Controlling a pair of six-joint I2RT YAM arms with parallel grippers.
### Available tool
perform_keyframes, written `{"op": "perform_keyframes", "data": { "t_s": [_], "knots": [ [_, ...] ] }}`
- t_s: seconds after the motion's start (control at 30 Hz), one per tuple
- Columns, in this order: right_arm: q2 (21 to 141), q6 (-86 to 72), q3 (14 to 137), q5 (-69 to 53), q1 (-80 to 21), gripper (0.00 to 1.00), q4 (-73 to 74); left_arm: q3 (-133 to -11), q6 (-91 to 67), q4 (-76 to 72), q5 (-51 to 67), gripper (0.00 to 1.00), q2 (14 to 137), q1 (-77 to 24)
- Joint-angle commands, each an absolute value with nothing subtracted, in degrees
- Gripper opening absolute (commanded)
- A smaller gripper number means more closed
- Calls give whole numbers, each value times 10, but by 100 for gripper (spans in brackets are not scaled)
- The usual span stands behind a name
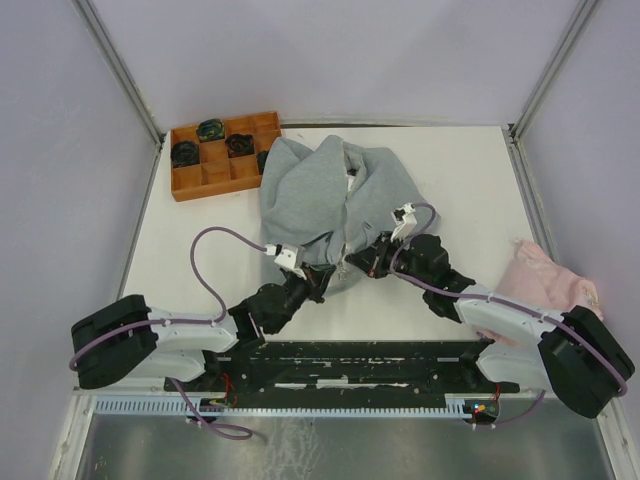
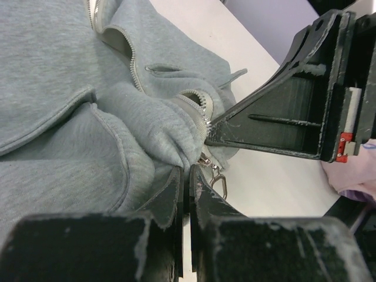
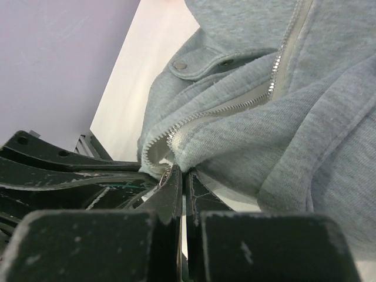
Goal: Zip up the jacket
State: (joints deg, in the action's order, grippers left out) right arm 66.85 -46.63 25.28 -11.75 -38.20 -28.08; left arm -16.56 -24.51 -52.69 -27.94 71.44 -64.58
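Lying near-to-far, hem nearest, the jacket (image 1: 310, 190) is pinched by left gripper (image 2: 187, 176) and right gripper (image 3: 183, 176).

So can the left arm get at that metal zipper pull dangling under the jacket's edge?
Probably yes. The zipper pull hangs just beside the left claw with nothing between them, but the claw looks shut against the jacket hem, so it would need to open first.
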Motion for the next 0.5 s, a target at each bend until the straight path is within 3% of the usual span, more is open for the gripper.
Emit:
{"op": "perform_keyframes", "data": {
  "t_s": [0.0,0.27,0.47],
  "knots": [
    [669,-441,286,-71,-374,0,-331,-158,-289,-461,-242,3,651,-655],
    [686,-372,313,-112,-374,1,-275,-218,-352,-345,-250,3,634,-647],
    [666,-296,338,-106,-374,19,-181,-259,-406,-264,-205,3,636,-607]
  ]
}}
